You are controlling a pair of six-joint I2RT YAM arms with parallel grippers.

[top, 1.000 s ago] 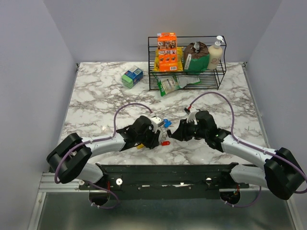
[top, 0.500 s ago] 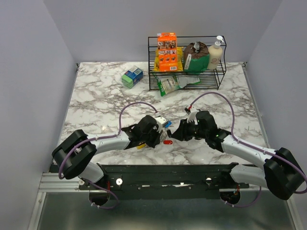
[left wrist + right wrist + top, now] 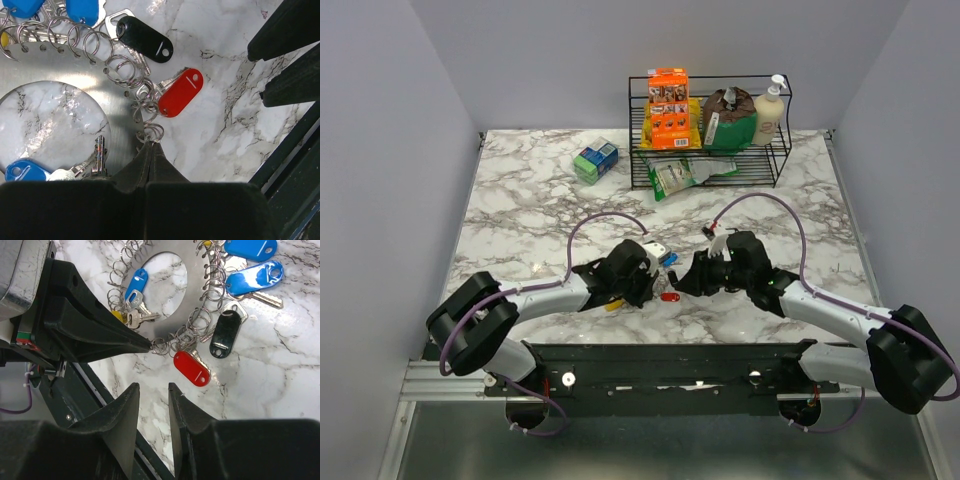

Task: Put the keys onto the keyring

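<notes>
Marble counter (image 3: 520, 200): left tool (image 3: 151, 146) closed, tips touching a keyring (image 3: 65, 65) loop; right tool (image 3: 153, 390) apart, empty, near red key (image 3: 191, 368).

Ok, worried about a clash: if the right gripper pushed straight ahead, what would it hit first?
Probably the small rings beside the left gripper tip; depth unclear.

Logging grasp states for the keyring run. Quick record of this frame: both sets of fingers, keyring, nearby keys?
left fingers: shut, tips apparently pinching a small silver split ring
split ring's place: rim of the flat silver perforated keyring disc
right fingers: open, nothing between them, above the white marble tabletop
nearest key: red-tagged silver key, beside the pinched ring
next along rim: black-tagged key
also on rim: blue-tagged keys
</notes>
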